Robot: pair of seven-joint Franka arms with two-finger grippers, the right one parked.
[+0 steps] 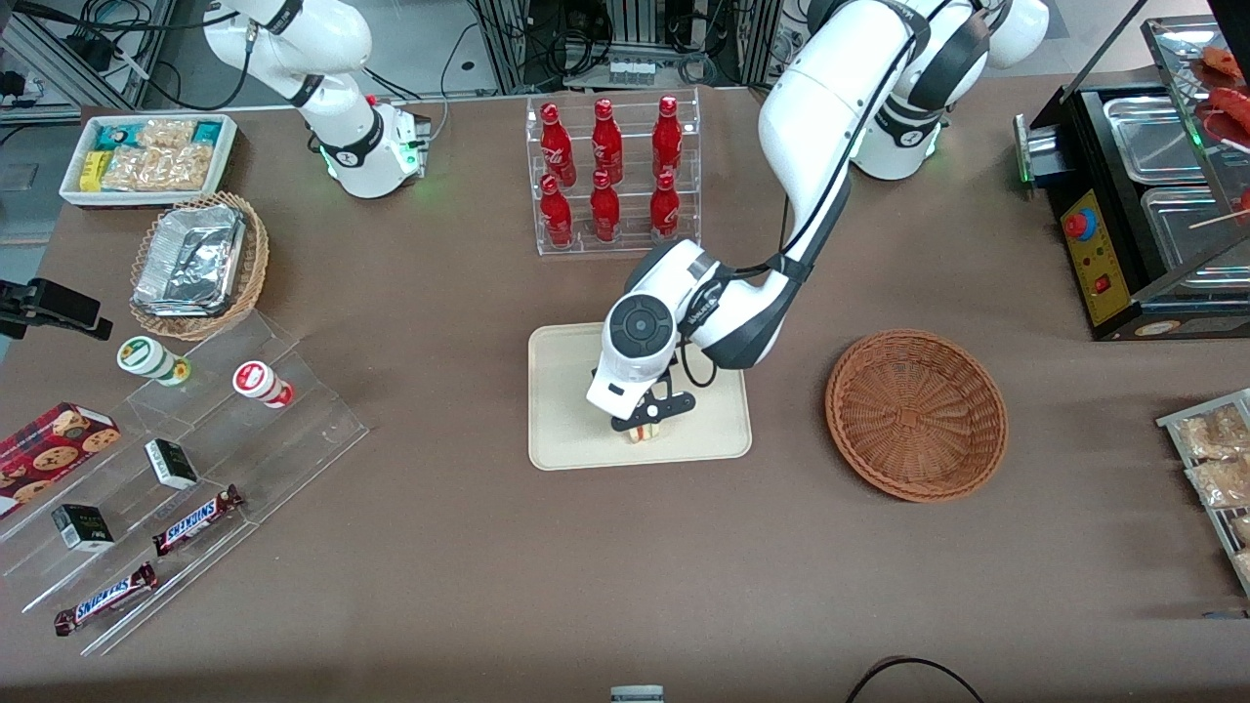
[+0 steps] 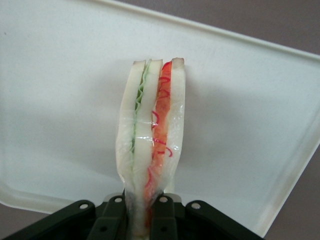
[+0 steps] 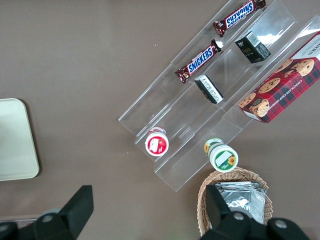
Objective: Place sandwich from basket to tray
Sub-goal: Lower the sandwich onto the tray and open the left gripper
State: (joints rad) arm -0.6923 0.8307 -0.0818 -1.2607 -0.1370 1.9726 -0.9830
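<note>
My left gripper [image 1: 646, 422] is down over the cream-beige tray [image 1: 566, 391], near its edge closest to the front camera, and it is shut on the sandwich [image 1: 642, 432]. The left wrist view shows the wrapped sandwich [image 2: 151, 135] pinched between the black fingers [image 2: 112, 220], pale bread with green and red filling layers facing the camera, with the tray [image 2: 65, 100] just beneath it. I cannot tell whether the sandwich touches the tray. The reddish-brown wicker basket [image 1: 916, 414] stands beside the tray, toward the working arm's end of the table, with nothing in it.
A clear rack of red bottles [image 1: 610, 176] stands farther from the front camera than the tray. Toward the parked arm's end are acrylic steps with snack bars and cups [image 1: 186, 488], a tan basket holding a foil container [image 1: 198, 264] and a white snack bin [image 1: 148, 156]. A black food warmer [image 1: 1143, 205] stands at the working arm's end.
</note>
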